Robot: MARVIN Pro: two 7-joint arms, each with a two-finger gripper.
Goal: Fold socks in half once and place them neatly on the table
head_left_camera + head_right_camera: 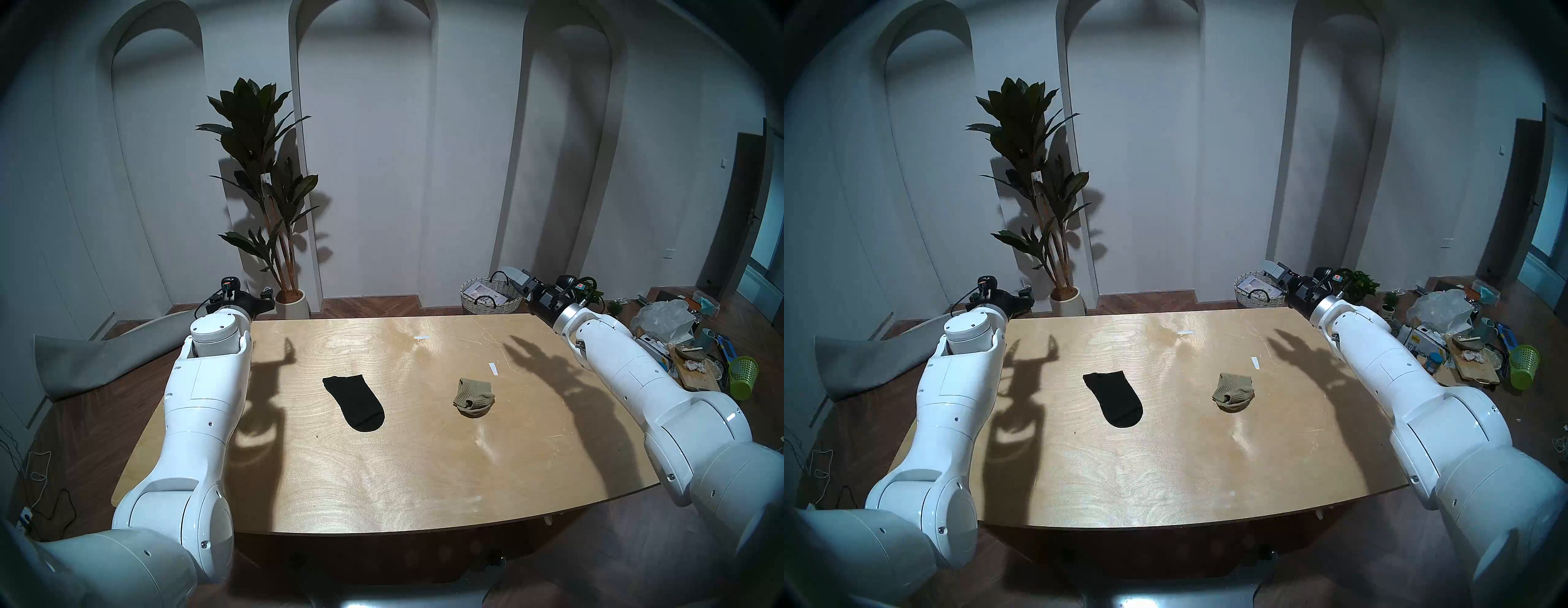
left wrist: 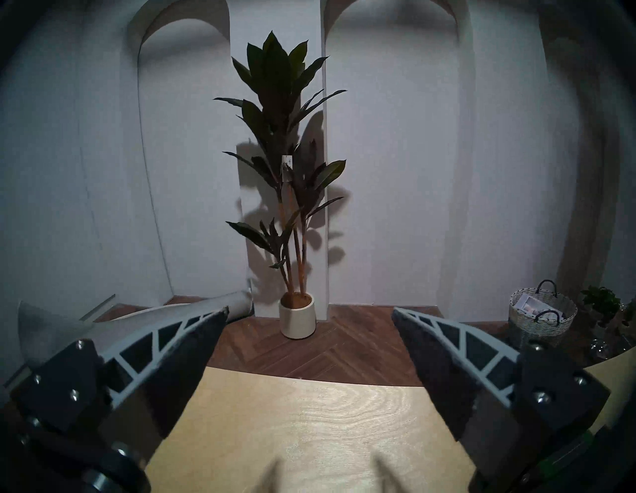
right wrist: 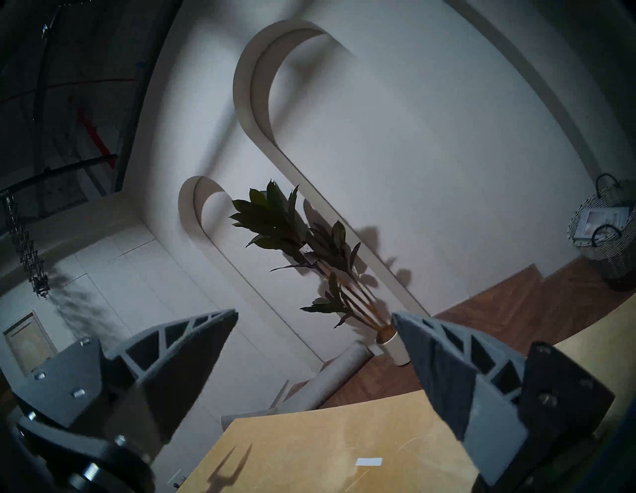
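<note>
A black sock (image 1: 354,401) (image 1: 1113,398) lies flat on the plywood table (image 1: 382,488) (image 1: 1166,467), left of centre. An olive-tan sock (image 1: 474,398) (image 1: 1233,392) lies bunched up to its right. My left gripper (image 1: 265,297) (image 1: 1023,297) (image 2: 309,310) is open and empty, held above the table's far left corner. My right gripper (image 1: 515,278) (image 1: 1276,269) (image 3: 315,313) is open and empty above the far right corner. Both grippers are far from the socks. The wrist views show no sock.
Two white tape strips (image 1: 422,337) (image 1: 493,368) lie on the far part of the table. Behind it stand a potted plant (image 1: 271,204) and a wicker basket (image 1: 490,295). A rolled grey mat (image 1: 106,361) lies on the floor at left. Clutter and a green bin (image 1: 742,378) are at right.
</note>
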